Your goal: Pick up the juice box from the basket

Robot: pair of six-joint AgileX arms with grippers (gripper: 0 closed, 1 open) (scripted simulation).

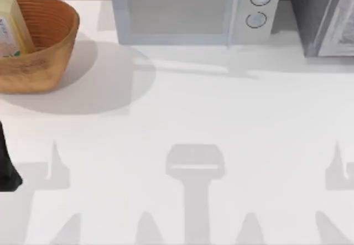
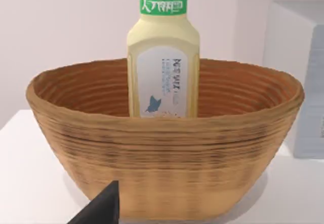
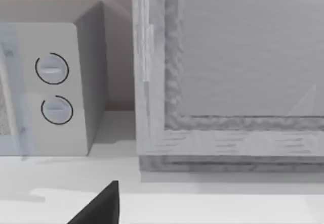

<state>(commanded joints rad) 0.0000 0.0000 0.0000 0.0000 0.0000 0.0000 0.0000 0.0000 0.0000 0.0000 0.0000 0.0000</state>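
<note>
The orange-brown woven basket (image 1: 41, 43) sits at the table's far left corner in the top view. The pale yellow juice box (image 1: 11, 26) stands upright inside it, leaning toward the basket's left side. The left wrist view faces the basket (image 2: 167, 158) side-on, and the juice box (image 2: 163, 67) rises above its rim with a green band at the neck. A black part of my left gripper (image 2: 101, 209) shows low in that view, short of the basket and apart from it. My left arm (image 1: 6, 165) is at the table's left edge, nearer the front. A black part of my right gripper (image 3: 101, 206) shows in the right wrist view.
A white microwave (image 1: 188, 10) stands at the back centre with two round knobs (image 1: 259, 7). A grey cabinet-like box (image 1: 326, 15) stands at the back right. The right wrist view faces the microwave (image 3: 50, 87) and the grey box (image 3: 228, 72).
</note>
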